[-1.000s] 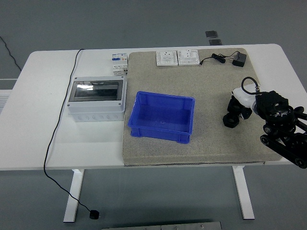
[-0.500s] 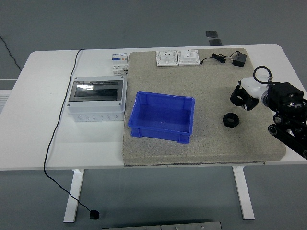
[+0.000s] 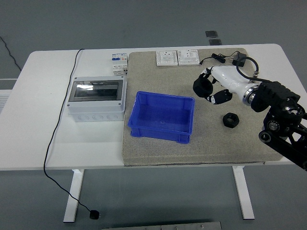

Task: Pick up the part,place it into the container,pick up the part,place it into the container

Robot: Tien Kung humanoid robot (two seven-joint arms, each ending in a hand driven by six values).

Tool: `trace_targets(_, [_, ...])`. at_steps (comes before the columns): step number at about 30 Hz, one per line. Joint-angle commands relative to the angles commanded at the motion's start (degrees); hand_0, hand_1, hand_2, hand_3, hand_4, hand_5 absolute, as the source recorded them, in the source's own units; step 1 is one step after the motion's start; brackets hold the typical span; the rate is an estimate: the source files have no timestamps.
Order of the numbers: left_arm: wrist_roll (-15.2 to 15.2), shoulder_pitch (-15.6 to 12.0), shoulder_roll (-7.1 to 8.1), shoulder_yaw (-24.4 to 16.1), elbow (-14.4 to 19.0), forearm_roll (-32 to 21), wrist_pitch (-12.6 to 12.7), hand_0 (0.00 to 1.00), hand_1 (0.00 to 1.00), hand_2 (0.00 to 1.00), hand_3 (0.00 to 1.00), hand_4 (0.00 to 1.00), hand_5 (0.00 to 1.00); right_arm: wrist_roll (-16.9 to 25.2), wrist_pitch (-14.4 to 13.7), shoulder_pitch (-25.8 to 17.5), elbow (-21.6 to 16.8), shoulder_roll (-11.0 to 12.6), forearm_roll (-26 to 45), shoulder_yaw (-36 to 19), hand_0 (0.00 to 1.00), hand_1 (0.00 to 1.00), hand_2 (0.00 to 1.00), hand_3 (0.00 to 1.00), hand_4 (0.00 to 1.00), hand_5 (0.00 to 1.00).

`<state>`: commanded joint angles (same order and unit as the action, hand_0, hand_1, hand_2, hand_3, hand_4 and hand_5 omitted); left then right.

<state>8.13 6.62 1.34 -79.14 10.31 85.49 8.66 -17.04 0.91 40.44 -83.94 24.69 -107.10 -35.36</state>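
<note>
The blue container [image 3: 161, 116] is seen empty — nothing has been placed yet. Just right of it, one black part [image 3: 202, 86] is pinched in the right hand [image 3: 216, 86] above the mat; a second part [image 3: 231, 120] lies untouched nearby.

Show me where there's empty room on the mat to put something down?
The mat is bare along its near edge, in front of the blue bin, and between the bin and the two white switch plates. It is crowded on the right, where the right hand holds a black ring part above another black part.
</note>
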Motion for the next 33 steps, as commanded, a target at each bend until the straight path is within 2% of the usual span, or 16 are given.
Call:
trace_targets(4, [0.0, -0.1, -0.1, 0.1, 0.0, -0.2, 0.0, 0.704, 0.548, 0.568, 0.487, 0.439, 0.258, -0.1, 0.2, 1.6, -1.4, -2.5, -1.8, 4.4, 0.471, 0.627, 0.68, 0.684, 0.384, 0.002])
trace_targets(11, [-0.1, -0.3, 0.08, 0.2, 0.0, -0.9, 0.4, 0.704, 0.546, 0.568, 0.487, 0.44, 0.258, -2.3, 3.1, 4.2, 1.4, -5.6, -4.7, 9.4, 0.471, 0.631, 0.688, 0.687, 0.38, 0.002])
trace_targets(12, [-0.1, -0.3, 0.12, 0.1, 0.0, -1.0, 0.5, 0.704, 0.537, 0.567, 0.487, 0.439, 0.258, -2.6, 3.5, 4.5, 1.9, -6.1, -5.2, 9.7, 0.396, 0.607, 0.703, 0.685, 0.405, 0.002])
trace_targets(17, [-0.3, -0.3, 0.26, -0.1, 0.0, -0.8, 0.7, 0.704, 0.537, 0.567, 0.487, 0.439, 0.258, -3.7, 5.4, 5.3, 4.0, -8.0, -7.3, 9.6, 0.396, 0.607, 0.703, 0.685, 0.405, 0.002])
trace_targets(18, [-0.3, -0.3, 0.28, -0.1, 0.0, -0.8, 0.8, 0.704, 0.533, 0.564, 0.486, 0.439, 0.258, -3.9, 5.7, 5.4, 4.2, -8.1, -7.6, 9.4, 0.306, 0.567, 0.698, 0.661, 0.796, 0.114])
trace_targets(23, [-0.4, -0.4, 0.42, 0.0, 0.0, -1.1, 1.0, 0.704, 0.533, 0.564, 0.486, 0.439, 0.258, -4.7, 7.1, 5.5, 4.4, -8.3, -8.3, 8.9, 0.306, 0.567, 0.698, 0.661, 0.796, 0.114])
trace_targets(24, [-0.4, -0.4, 0.43, 0.0, 0.0, -1.2, 1.0, 0.704, 0.531, 0.565, 0.487, 0.44, 0.258, -4.8, 7.3, 5.5, 4.4, -8.3, -8.4, 8.9, 0.311, 0.571, 0.73, 0.703, 0.87, 0.17])
trace_targets(29, [-0.4, -0.5, 0.43, 0.0, 0.0, -1.2, 1.0, 0.704, 0.531, 0.565, 0.487, 0.44, 0.258, -5.6, 8.0, 5.5, 4.7, -8.5, -9.1, 8.9, 0.311, 0.571, 0.73, 0.703, 0.87, 0.17])
trace_targets(30, [-0.4, -0.5, 0.43, 0.0, 0.0, -1.2, 1.0, 0.704, 0.531, 0.565, 0.486, 0.44, 0.257, -5.7, 8.1, 5.6, 4.9, -8.5, -9.4, 9.0, 0.322, 0.578, 0.752, 0.752, 0.893, 0.189])
trace_targets(33, [-0.4, -0.4, 0.42, 0.0, 0.0, -1.1, 1.0, 0.704, 0.531, 0.565, 0.486, 0.44, 0.257, -6.1, 8.4, 5.7, 5.1, -8.6, -10.1, 9.0, 0.322, 0.578, 0.752, 0.752, 0.893, 0.189])
